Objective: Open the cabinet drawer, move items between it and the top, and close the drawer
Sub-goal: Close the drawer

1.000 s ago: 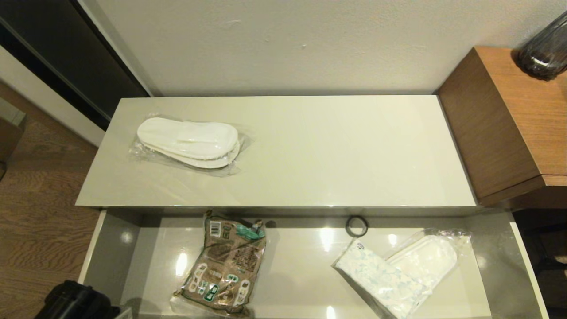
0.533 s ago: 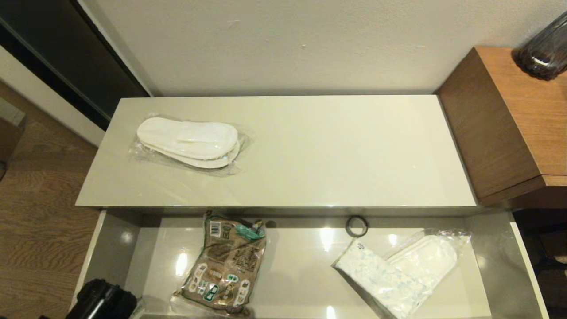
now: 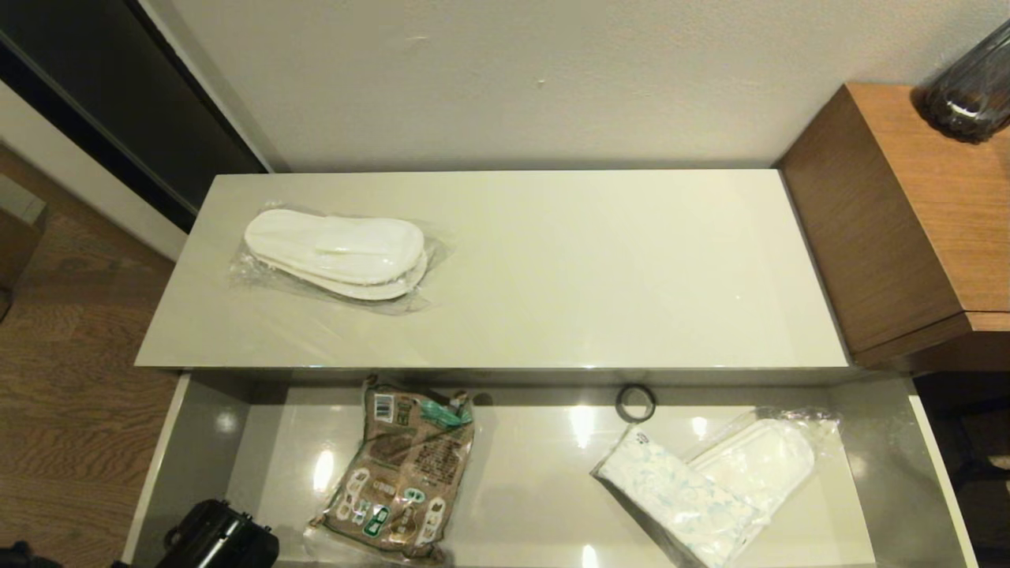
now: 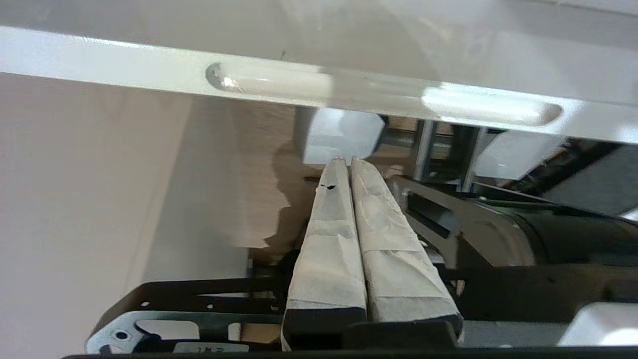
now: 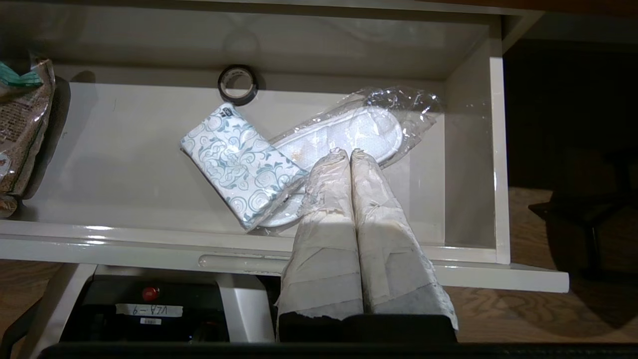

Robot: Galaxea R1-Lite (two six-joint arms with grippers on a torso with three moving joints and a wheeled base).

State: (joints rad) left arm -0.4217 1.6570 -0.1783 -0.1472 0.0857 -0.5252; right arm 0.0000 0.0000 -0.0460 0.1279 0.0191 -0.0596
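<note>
The cabinet drawer [image 3: 197, 442] stands pulled out below the top [image 3: 568, 268]. One pair of white slippers in clear plastic [image 3: 335, 252] lies on the top's left part. In the drawer's right end a blue-printed tissue pack [image 3: 682, 497] rests partly on a second slipper pair [image 3: 761, 461]. My left arm [image 3: 221, 540] shows at the drawer's near left corner. Its gripper [image 4: 347, 160] is shut and empty, just below the drawer front's notches [image 4: 269, 85]. My right gripper [image 5: 345, 152], shut and empty, hovers by the drawer front above those slippers [image 5: 369, 129] and next to the tissue pack [image 5: 241, 162].
A brown printed packet [image 3: 402, 469] lies in the drawer's left half, and a small dark ring [image 3: 635, 402] sits at its back. A brown wood-grain desk [image 3: 907, 213] with a dark glass vase [image 3: 970, 87] stands to the right. Wooden floor [image 3: 71, 379] lies to the left.
My left arm has slid rightward along the drawer's near left corner. The items in the drawer and on the top have not moved.
</note>
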